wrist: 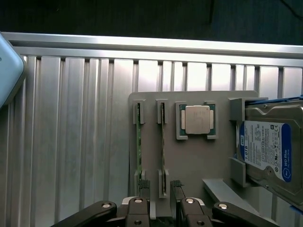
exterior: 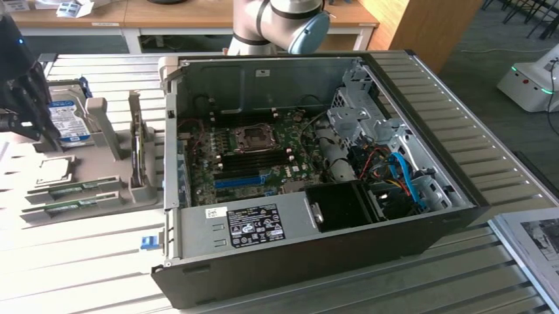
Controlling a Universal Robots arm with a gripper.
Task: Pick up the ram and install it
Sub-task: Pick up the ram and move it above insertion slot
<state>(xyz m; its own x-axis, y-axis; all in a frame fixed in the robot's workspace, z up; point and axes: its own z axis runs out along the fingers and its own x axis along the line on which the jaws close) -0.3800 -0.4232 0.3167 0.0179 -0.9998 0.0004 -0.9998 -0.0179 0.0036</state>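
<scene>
The fingers (wrist: 144, 188) were only partly open and held nothing. They hung at one end of the grey holder (wrist: 199, 161), one on each side of the ram (wrist: 163, 142), apart from its faces. That ram was the stick next to the holder's CPU (wrist: 197, 119) pocket. A second stick (wrist: 138, 142) stood along the holder's outer edge.

Both sticks stood on edge, with only their ends caught in slotted blocks. We judged this was meant to leave the long flat faces bare so the fingers could close on them squarely.

A hard drive (wrist: 270, 146) leaned upright in brackets at the holder's far side from the sticks. The holder lay on the ribbed aluminium bench (wrist: 71, 132), just beside the open computer case (exterior: 306, 261). The case's motherboard (exterior: 253, 163) faced upward, presumably so that a stick could go in from above.
</scene>
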